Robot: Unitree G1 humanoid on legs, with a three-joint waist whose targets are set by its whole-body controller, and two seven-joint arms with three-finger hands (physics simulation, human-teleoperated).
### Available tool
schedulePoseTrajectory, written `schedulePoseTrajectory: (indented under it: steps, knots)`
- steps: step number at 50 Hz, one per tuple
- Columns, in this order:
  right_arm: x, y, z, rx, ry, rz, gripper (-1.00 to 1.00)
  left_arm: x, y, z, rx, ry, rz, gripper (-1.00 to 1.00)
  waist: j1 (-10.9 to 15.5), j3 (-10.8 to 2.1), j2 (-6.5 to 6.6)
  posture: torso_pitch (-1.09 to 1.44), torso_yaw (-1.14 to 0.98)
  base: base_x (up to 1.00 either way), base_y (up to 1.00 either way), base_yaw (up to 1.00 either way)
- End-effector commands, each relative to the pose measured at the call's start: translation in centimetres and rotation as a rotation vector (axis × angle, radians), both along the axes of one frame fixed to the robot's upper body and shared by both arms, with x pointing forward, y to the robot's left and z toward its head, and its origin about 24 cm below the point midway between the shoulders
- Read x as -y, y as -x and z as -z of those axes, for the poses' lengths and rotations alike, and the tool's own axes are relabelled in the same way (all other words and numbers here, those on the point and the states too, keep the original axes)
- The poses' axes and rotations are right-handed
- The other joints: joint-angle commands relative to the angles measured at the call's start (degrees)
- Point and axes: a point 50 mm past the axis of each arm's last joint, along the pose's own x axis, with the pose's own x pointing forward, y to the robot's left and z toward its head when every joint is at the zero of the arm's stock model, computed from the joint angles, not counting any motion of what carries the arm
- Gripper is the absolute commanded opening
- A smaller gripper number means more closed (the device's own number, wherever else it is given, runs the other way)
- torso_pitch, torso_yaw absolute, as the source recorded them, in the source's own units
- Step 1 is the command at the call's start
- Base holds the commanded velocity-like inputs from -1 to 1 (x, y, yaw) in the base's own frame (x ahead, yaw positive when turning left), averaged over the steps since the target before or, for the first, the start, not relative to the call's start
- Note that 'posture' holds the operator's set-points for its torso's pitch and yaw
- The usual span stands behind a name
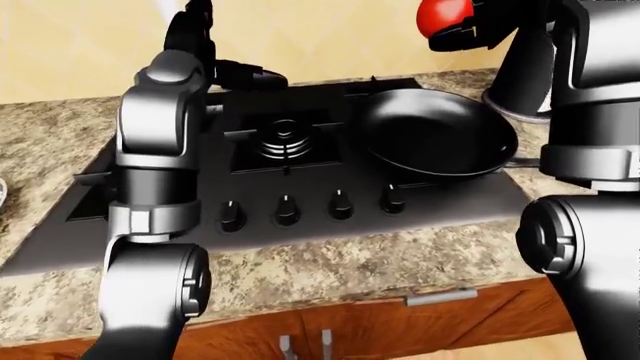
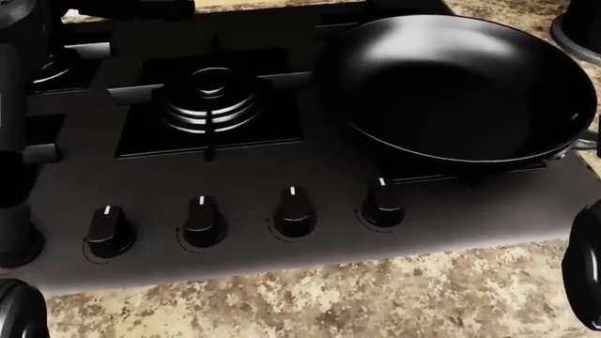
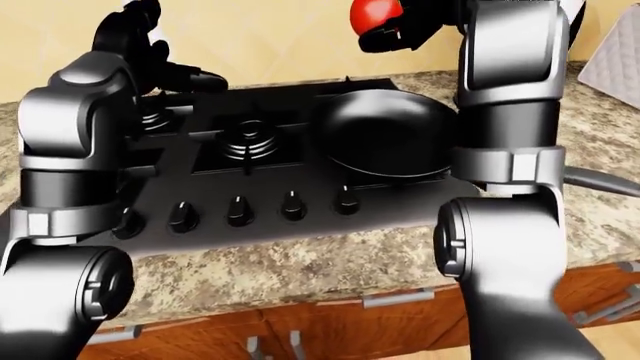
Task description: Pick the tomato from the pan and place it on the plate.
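A red tomato (image 1: 441, 15) is held high at the top of the left-eye view, with my right hand (image 1: 458, 28) shut round it, above and behind the black pan (image 1: 438, 133). In the head view the pan (image 2: 460, 91) holds nothing. My left hand (image 1: 248, 73) hovers over the upper left part of the stove with its fingers stretched out, and nothing is in it. A pale rim (image 1: 2, 196) at the left edge of the left-eye view may be the plate; too little shows to tell.
The black stove (image 2: 244, 176) has a ring burner (image 2: 211, 98) and several knobs (image 2: 293, 210) along its lower edge. Granite counter (image 1: 330, 266) surrounds it, with wooden cabinet fronts below. A dark vessel (image 1: 512, 96) stands right of the pan, and a pale textured object (image 3: 612, 69) is at the far right.
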Motion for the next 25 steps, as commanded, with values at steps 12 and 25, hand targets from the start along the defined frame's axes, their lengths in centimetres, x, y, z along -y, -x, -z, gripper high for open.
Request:
schedulePoseTrajectory:
  steps: [12,25]
  knots:
    - [-0.56,1.12,-2.28,0.096,0.010,-0.024,-1.00,-0.09,0.74,-2.52,0.108,-0.008,-0.009,1.00,-0.6,-1.38,3.70,0.00,0.00,0.00,0.24,0.00]
    - [-0.57,1.15,-2.44,0.097,0.013,-0.025,-1.00,0.03,0.76,-2.55,0.109,-0.010,-0.005,1.00,-0.2,-1.58,-3.33,0.00,0.00,0.00,0.27,0.00]
